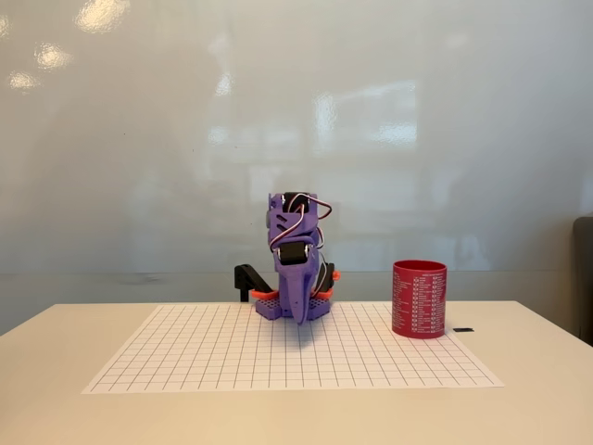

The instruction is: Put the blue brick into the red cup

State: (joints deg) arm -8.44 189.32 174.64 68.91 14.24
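Folding down at frame centre, my gripper (300,320) points at the grid; jaw state unclear. Cup (419,298), right of centre: white print unreadable, contents hidden.

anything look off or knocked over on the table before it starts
Nothing is spilled or tipped. The red cup stands upright at the right edge of the grid sheet. The purple arm is folded down over its base. A small dark object lies right of the cup, too small to identify.
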